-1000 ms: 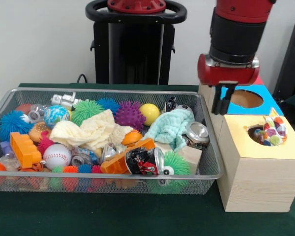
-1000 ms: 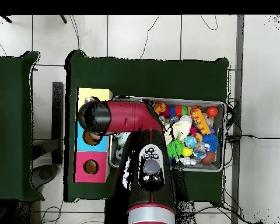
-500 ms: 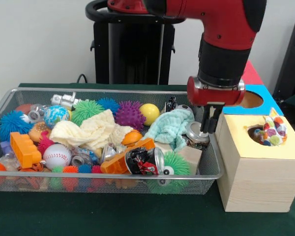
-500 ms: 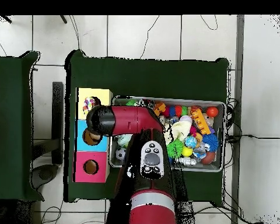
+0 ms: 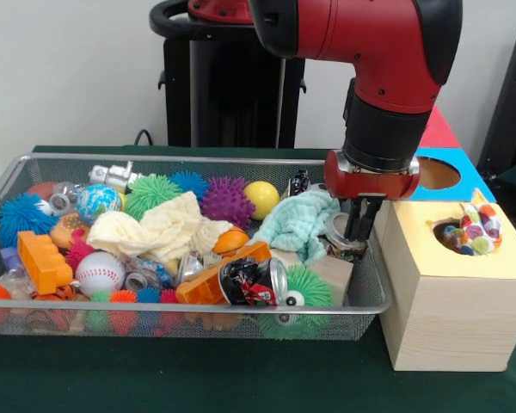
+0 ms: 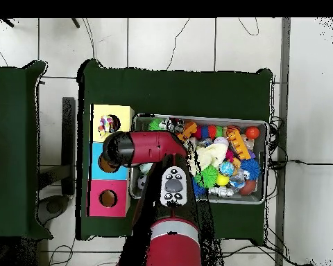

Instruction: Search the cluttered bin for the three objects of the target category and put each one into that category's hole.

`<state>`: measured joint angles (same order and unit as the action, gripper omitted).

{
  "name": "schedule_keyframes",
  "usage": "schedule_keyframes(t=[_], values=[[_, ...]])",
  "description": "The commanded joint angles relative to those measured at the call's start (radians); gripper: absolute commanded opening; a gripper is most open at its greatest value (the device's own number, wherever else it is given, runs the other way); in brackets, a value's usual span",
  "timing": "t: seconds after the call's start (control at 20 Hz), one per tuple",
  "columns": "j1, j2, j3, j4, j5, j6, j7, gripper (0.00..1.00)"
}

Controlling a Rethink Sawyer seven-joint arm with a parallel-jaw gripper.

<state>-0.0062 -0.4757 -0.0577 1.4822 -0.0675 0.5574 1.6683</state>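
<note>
- Crushed silver aluminium can (image 5: pixel 344 231), smooth and shiny, lies in the wire-mesh metal bin (image 5: pixel 155 161) at its end nearest the boxes, directly under the gripper (image 5: pixel 358 225); the dark fingers are closed together; whether they touch it cannot be told.
- Pale-green waffle-textured cloth (image 5: pixel 299 222) lies crumpled just beside the gripper, on the side away from the boxes.
- Plain wooden cube (image 5: pixel 334 274) sits below the gripper toward the bin's front rim, with a green spiky rubber ball with an eye (image 5: pixel 303 291) touching it.
- Dented red-and-black drink can (image 5: pixel 254 281) lies on its side farther from the gripper, past the green ball.
- Cream terry cloth (image 5: pixel 159 228), a purple spiky ball (image 5: pixel 227 200) and a smooth yellow ball (image 5: pixel 261 198) lie well apart from the gripper in the bin's middle.
- Orange plastic block (image 5: pixel 43 261) and a stitched white baseball (image 5: pixel 99 273) lie at the end farthest from the gripper.
- Yellow-topped wooden box (image 5: pixel 456 297) stands just beside the gripper outside the bin; its round hole (image 5: pixel 469 235) holds a cloth with multicoloured dots.
- Blue-topped box (image 5: pixel 443 175) with an open round hole stands behind the yellow one.
- Red-and-black arm (image 5: pixel 387 77) bends at a thick elbow and drops a vertical wrist into the bin's corner; in the overhead view the arm (image 6: pixel 145 147) reaches across the bin's box-side edge.
</note>
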Motion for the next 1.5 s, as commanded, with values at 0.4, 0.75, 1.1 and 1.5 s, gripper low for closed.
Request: schedule_keyframes(t=[0.4,0.75,1.1,1.5], values=[[-0.006,0.060,0.012,0.013,-0.027,-0.001,0.123,0.00],[-0.030,0.007,0.026,0.022,-0.015,0.057,0.091,0.00],[-0.047,-0.063,0.042,0.026,0.005,0.141,0.064,0.00],[-0.074,-0.133,0.068,0.076,0.014,0.150,0.045,0.00]])
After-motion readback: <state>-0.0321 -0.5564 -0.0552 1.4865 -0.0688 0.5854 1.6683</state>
